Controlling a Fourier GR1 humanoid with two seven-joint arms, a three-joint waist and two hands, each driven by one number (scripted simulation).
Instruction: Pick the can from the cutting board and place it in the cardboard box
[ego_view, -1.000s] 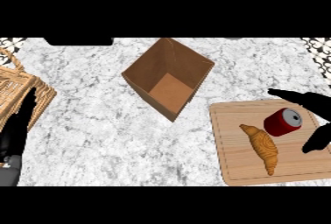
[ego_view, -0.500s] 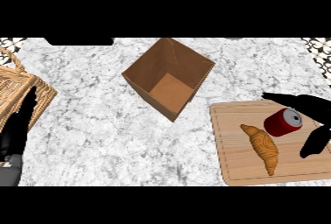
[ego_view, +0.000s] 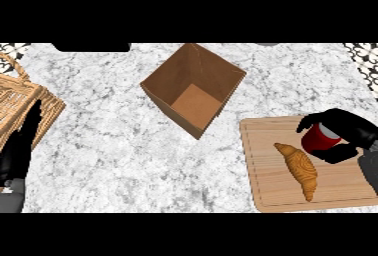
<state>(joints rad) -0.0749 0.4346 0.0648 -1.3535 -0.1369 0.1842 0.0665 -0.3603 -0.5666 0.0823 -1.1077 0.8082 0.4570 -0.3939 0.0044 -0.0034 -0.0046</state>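
Where a second ago the right hand (ego_view: 345, 131) hung spread beside the can (ego_view: 319, 139) with daylight between them, it has now come in and curled round it, fingers over the far side and thumb hooked under the near side, so the red can is half hidden in black. That looks to me like the grasp being made, though from this steep angle I cannot say whether the can has left the cutting board (ego_view: 275, 187) yet; it sits in the same corner of the board as before, so I would guess not. The croissant (ego_view: 299, 170) lies just beside the hand, toward the robot and a little to the hand's left, apart from it and unmoved. The cardboard box (ego_view: 193, 85) stands open well away to the hand's left and farther out on the worktop (ego_view: 125, 160), turned cornerwise, its mouth facing up. The left hand (ego_view: 21, 145) rests far off to the left by the wicker basket (ego_view: 22, 100), fingers straight, as it did. With the grip closed, what remains is the lift and the carry leftward over the box's near rim.
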